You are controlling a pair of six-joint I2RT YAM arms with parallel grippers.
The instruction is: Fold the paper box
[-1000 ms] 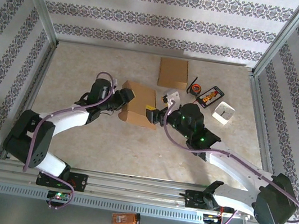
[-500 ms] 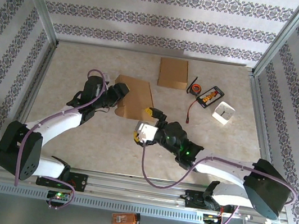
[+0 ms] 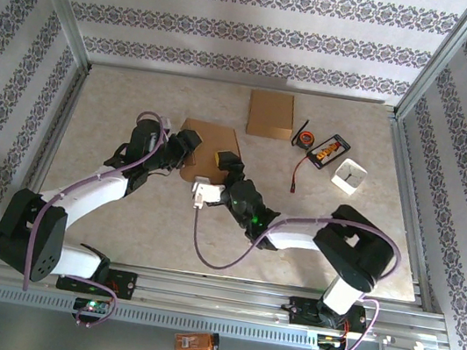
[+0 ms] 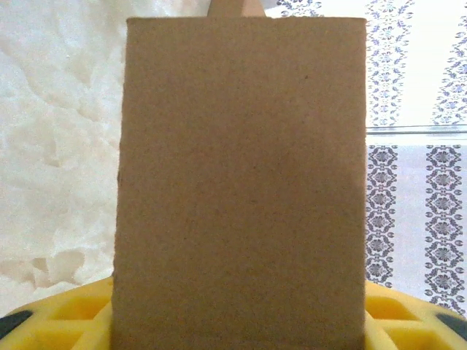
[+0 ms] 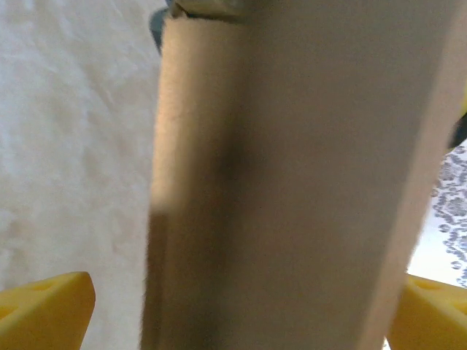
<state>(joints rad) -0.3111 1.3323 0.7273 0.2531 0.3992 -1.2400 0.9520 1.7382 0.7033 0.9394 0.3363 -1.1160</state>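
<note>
- Bench [image 3: 138, 107]: the brown paper box [image 3: 213, 143] sits just 12 o'clock of centre.
- Left jaws clamp the box's 9 o'clock edge.
- Right jaws gape wide, straddling its 5 o'clock corner, gripping nothing.

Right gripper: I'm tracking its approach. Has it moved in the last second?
Yes. In the top view the right gripper has shifted left, farther from the white tray, and sits at the edge of the cardboard box.
</note>
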